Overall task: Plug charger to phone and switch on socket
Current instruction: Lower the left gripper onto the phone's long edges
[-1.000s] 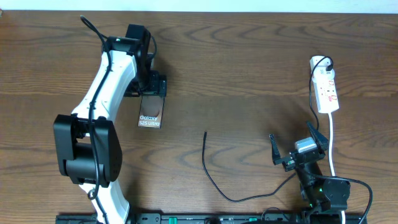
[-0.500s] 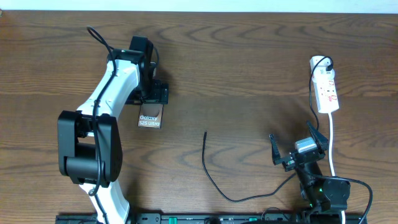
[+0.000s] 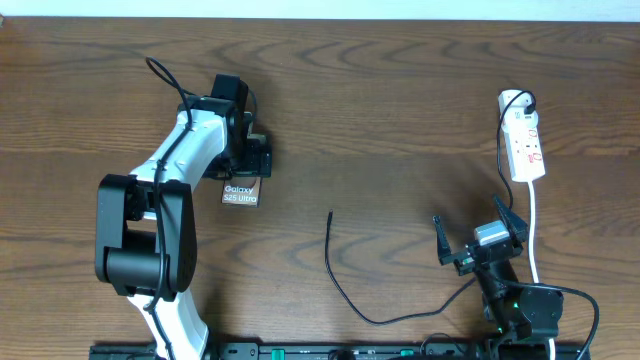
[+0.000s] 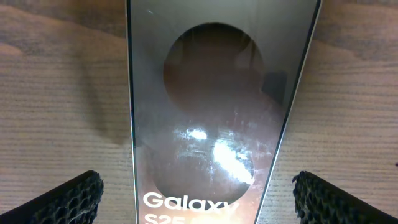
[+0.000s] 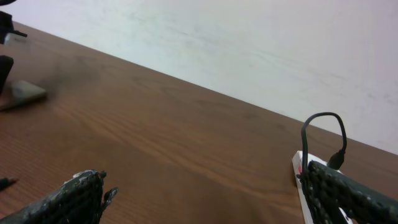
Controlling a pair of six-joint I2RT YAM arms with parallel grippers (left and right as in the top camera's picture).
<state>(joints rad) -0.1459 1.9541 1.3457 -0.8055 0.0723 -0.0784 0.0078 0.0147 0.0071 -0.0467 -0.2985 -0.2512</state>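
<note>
This looks like a robotics lab or test bench. Two jointed arms rise from a black mounting rail (image 3: 320, 352) along the bottom edge of the overhead frame. The white-and-black left arm (image 3: 180, 155) fills the left half, and the compact black right arm (image 3: 510, 300) sits at lower right. They stand over a wide counter (image 3: 400, 120) of dark wood grain, and the right wrist view shows a plain white wall (image 5: 249, 50) behind it. The few things laid out read as test props: a phone (image 3: 240, 193) showing only its model name as text, a white power strip (image 3: 525, 145) at upper right, and a thin black cable (image 3: 345, 285) near the centre.
</note>
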